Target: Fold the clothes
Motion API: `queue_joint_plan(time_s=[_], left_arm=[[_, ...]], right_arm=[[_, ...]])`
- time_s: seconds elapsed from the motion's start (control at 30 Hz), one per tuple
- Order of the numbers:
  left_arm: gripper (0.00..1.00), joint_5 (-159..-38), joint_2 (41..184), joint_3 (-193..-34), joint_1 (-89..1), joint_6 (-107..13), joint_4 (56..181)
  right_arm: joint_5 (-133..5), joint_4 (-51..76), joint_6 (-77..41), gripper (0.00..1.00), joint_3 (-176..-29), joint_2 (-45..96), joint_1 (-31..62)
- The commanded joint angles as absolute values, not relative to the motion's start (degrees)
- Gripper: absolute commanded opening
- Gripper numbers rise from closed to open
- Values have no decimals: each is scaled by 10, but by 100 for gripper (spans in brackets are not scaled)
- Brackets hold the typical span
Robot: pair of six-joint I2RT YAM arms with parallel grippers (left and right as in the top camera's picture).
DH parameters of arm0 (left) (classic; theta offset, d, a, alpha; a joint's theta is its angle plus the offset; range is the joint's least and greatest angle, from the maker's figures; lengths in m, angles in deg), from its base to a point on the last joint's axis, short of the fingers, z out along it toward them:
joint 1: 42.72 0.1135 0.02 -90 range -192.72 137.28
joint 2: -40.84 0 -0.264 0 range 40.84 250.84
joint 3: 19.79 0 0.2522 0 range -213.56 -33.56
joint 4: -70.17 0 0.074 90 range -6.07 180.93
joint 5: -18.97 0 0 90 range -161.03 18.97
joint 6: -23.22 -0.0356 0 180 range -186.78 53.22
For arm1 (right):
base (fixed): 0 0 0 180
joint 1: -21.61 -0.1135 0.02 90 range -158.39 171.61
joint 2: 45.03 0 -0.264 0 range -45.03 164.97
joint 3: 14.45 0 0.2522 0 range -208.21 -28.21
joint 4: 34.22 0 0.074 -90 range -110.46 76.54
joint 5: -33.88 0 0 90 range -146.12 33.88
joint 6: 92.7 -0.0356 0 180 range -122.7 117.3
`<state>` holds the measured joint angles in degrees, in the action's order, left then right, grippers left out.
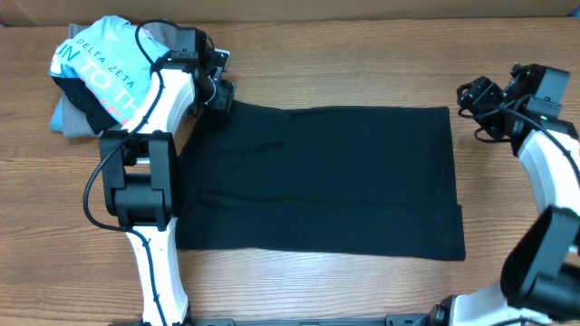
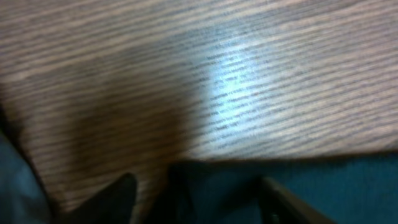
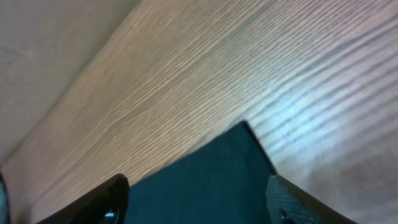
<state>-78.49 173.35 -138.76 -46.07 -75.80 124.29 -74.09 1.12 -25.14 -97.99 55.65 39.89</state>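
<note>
Overhead: plain black soft fabric garment (image 1: pixel 317 177) lies flat, its far corners just ahead of left gripper (image 1: pixel 221 93) and right gripper (image 1: pixel 478 98), both spread wide. Reaching to grasp, likely; next, lower and pinch each corner.

The left arm (image 1: pixel 149 172) comes up from the near edge with its elbow bent and reaches toward the far side. At its tip the left gripper (image 1: pixel 220 91) points inward, and its wrist camera shows the fingers (image 2: pixel 115 199) held wide apart. The right arm (image 1: pixel 553 172) curves up the same way. The right gripper (image 1: pixel 478 98) also faces inward, its fingers (image 3: pixel 93 202) spread too.
</note>
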Motion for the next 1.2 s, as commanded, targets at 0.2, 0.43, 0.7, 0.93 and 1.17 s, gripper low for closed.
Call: queue_joint_plan(time_s=[0.2,0.43,0.7,0.93,1.17], left_arm=[[40,-807,1755,-1397,-461,-756,1237],[20,-826,1763,-1397,-460,-756,1257],[4,-826,1754,-1405,-459,-751,1272],[4,-825,1730,-1435,-459,-731,1305],[4,-827,1720,-1440,-459,-727,1311]], right_arm=[[-737,-53,-204,84,-995,636,396],[-737,-78,-202,87,-995,647,396],[-733,-101,-202,87,-995,660,396],[-726,-99,-201,82,-995,677,396],[-727,-114,-176,77,-995,715,393]])
